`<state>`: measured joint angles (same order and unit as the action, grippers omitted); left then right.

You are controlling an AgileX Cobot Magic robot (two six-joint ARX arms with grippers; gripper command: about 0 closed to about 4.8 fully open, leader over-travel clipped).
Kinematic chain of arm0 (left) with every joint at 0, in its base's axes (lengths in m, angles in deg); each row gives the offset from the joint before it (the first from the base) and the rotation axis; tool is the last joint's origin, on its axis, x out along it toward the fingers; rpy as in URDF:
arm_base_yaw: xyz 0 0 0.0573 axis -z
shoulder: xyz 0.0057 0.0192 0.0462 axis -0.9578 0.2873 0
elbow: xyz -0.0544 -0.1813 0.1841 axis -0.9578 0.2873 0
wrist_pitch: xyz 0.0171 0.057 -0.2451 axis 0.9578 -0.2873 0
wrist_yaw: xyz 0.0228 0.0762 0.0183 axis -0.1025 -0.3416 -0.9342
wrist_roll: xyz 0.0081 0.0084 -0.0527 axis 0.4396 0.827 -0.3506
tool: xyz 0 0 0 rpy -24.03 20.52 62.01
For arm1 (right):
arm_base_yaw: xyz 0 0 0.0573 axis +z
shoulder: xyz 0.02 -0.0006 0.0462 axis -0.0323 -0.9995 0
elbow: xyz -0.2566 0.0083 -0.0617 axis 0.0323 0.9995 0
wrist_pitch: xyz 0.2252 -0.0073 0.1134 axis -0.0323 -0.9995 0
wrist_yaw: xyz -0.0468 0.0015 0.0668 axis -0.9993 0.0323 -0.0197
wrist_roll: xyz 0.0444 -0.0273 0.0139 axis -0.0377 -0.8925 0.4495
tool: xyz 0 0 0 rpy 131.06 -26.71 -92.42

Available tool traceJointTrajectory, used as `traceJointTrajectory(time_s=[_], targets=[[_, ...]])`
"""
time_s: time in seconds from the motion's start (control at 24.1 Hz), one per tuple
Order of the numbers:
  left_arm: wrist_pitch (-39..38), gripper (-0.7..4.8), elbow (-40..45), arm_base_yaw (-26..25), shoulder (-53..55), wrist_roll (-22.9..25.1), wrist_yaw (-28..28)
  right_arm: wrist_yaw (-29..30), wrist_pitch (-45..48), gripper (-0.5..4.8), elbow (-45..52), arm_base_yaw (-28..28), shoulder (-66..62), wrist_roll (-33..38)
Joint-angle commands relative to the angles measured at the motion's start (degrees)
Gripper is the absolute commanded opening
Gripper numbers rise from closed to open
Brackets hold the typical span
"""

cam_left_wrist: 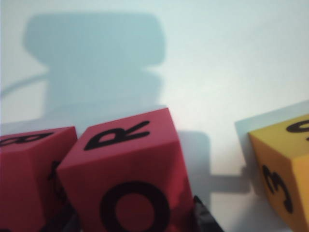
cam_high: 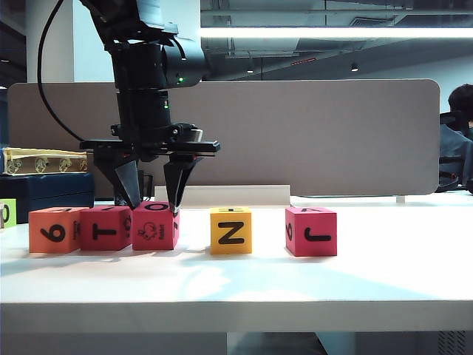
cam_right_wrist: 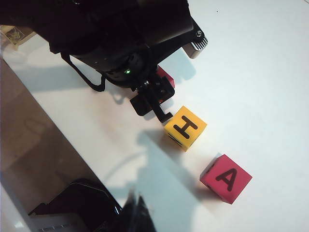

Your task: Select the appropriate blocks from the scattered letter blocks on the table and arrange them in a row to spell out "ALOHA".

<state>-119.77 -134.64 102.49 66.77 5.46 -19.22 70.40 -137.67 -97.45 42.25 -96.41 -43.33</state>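
Note:
Five blocks stand in a row on the table (cam_high: 236, 288): orange (cam_high: 55, 231), magenta with T (cam_high: 106, 228), magenta with O on top (cam_high: 155, 228), yellow (cam_high: 230, 231) and, after a gap, magenta (cam_high: 310, 231). My left gripper (cam_high: 154, 203) points down, one finger against each side of the O block (cam_left_wrist: 130, 193), which rests on the table beside its magenta neighbour (cam_left_wrist: 29, 179). The right wrist view shows the yellow block (cam_right_wrist: 186, 127) with H up and the end block (cam_right_wrist: 226, 178) with A up. My right gripper (cam_right_wrist: 137, 210) is shut and empty, away from the row.
A lime-green cube (cam_high: 6, 213) sits at the far left edge. Behind it is a dark box (cam_high: 44, 191) with a gold patterned item on top. A grey partition (cam_high: 310, 140) and a low white strip (cam_high: 229, 195) close the back. The table's front edge is near.

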Motion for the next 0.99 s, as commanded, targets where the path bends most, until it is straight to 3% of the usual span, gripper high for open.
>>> traceJointTrajectory(time_s=[0.04, 0.33, 0.46, 0.66, 0.87, 0.99], targets=[[-2.78, 2.68, 0.35, -0.31, 0.28, 0.90, -3.37, -0.17, 0.04, -0.05, -0.17, 0.00, 0.35, -0.15], [-2.54, 2.83, 0.17, -0.31, 0.26, 1.27, -3.37, -0.17, -0.09, -0.05, -0.17, 0.00, 0.35, -0.15], [-2.60, 3.50, -2.10, -0.31, 0.20, 2.19, -3.39, -0.15, -0.11, -0.05, -0.17, 0.02, 0.35, -0.15], [-3.19, 3.50, -6.84, -0.28, 0.13, 3.28, -2.47, -0.17, -0.26, -0.05, -0.17, 0.02, 0.35, -0.15], [-4.35, 3.50, -10.36, 0.48, 0.07, 8.66, 9.25, -0.17, -0.09, -0.05, -0.17, 0.02, 0.35, -0.15], [-8.61, 3.29, -10.34, 2.47, 0.04, 12.96, 11.89, -0.20, -0.04, -0.05, -0.17, 0.00, 0.35, -0.15]])
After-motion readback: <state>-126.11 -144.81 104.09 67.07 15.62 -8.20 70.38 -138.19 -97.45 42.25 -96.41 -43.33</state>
